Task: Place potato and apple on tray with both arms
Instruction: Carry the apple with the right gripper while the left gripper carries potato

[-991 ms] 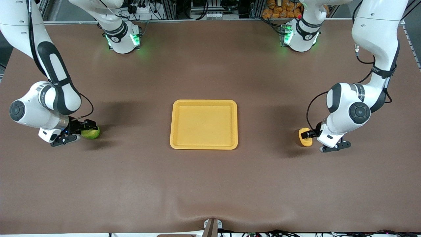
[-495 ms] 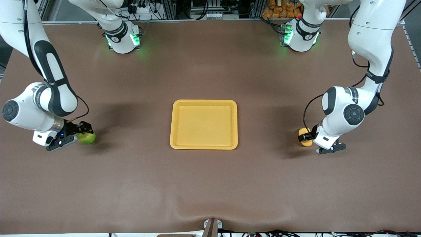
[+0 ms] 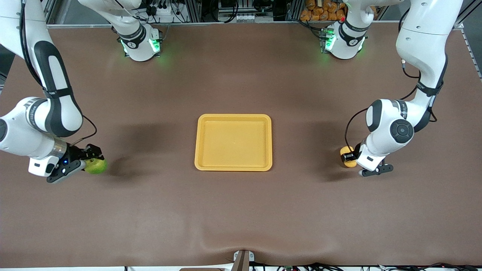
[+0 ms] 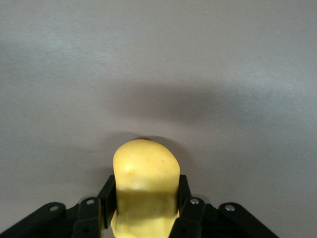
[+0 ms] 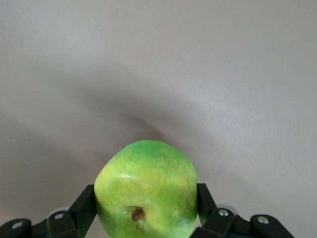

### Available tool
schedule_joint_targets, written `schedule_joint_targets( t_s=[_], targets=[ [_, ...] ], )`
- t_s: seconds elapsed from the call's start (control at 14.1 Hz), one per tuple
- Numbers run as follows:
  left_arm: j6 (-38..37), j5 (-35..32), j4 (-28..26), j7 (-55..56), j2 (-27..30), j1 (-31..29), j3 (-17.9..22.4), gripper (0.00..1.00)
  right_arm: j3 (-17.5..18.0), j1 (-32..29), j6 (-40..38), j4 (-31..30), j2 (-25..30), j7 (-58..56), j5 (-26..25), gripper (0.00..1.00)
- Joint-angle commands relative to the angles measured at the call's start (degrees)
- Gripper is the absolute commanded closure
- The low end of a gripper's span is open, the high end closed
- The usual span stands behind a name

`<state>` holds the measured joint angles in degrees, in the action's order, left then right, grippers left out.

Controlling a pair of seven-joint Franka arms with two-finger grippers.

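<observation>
Both arms are reaching way out to their own ends of the table, elbows bent and wrists held over the surface. The left gripper (image 3: 349, 157) is down at the left arm's end, fingers (image 4: 184, 191) clamped tight on the potato (image 3: 347, 156) from both sides. The right gripper (image 3: 90, 158) is raised at the right arm's end, its fingers (image 5: 204, 198) squeezed on the apple (image 3: 95, 166). Both bases glow green at the top edge of the table.
</observation>
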<state>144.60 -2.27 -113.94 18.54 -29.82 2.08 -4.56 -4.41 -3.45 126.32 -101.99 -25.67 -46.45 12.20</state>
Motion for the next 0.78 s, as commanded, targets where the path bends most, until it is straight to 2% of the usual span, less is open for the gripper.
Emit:
schedule_joint_targets(
  t_s=[0.0, 0.14, 0.35, 0.71],
  targets=[
    [0.0, 0.6, 0.2, -0.3, 0.7, 0.8, 0.0, 0.99, -0.2, 3.3, -3.4, 4.4, -0.2, 2.3, 1.1, 1.00],
    [0.0, 0.3, 0.3, -0.3, 1.0, 1.0, -0.2, 1.00, -0.2, 7.3, -3.5, 5.2, -0.3, 6.8, 1.1, 1.00],
    [-0.1, 0.2, 0.5, 0.1, 2.5, 0.9, -2.1, 1.00, -0.2, 12.4, -3.5, 6.4, -0.2, 7.0, 0.9, 1.00],
    [-2.4, 0.2, 2.1, 0.2, 4.1, 0.9, -5.5, 1.00, 0.4, 14.8, -3.8, 4.7, 0.4, -13.9, 1.0, 1.00]
  ],
)
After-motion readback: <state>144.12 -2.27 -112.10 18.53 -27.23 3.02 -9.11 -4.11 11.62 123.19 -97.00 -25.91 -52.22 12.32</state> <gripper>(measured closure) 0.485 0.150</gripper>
